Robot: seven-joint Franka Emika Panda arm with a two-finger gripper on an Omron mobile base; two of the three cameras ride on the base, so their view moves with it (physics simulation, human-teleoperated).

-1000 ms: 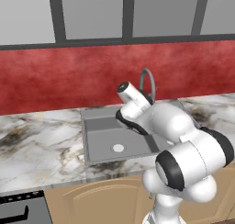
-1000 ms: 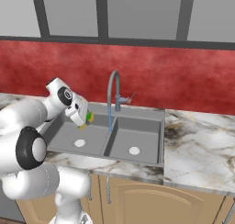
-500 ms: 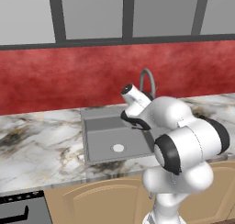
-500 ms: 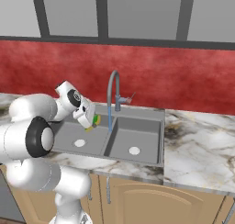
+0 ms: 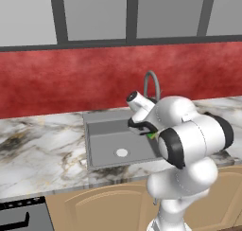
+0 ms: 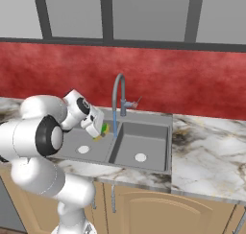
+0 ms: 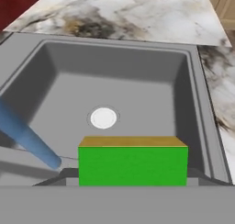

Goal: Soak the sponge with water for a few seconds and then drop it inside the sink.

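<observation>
You see the two-finger gripper clamped on the small flat block of sponge, bright green on its broad face with a thin yellow-tan layer along one edge; in the hand view the sponge sits between the fingertips at 6 o'clock, above the larger basin of the dark grey, matte, rectangular double-basin sink. The white round drain lies near 11 o'clock of the sponge, well below it. The thin pale-blue stream of water falls from the spout of the tall arched grey metal faucet; in the right base view the sponge is just beside the stream, at its 9 o'clock, and you cannot tell whether the two touch. In the hand view the stream lies toward 9 to 10 o'clock of the sponge and ends a little left of its left side. Judge the task as roughly midway: the sponge is lifted and brought to the tap, the soaking is at most beginning, and the drop into the basin is not yet done. The glossy, grey-and-brown veined marble counter surrounds the sink, backed by a mottled red wall.
</observation>
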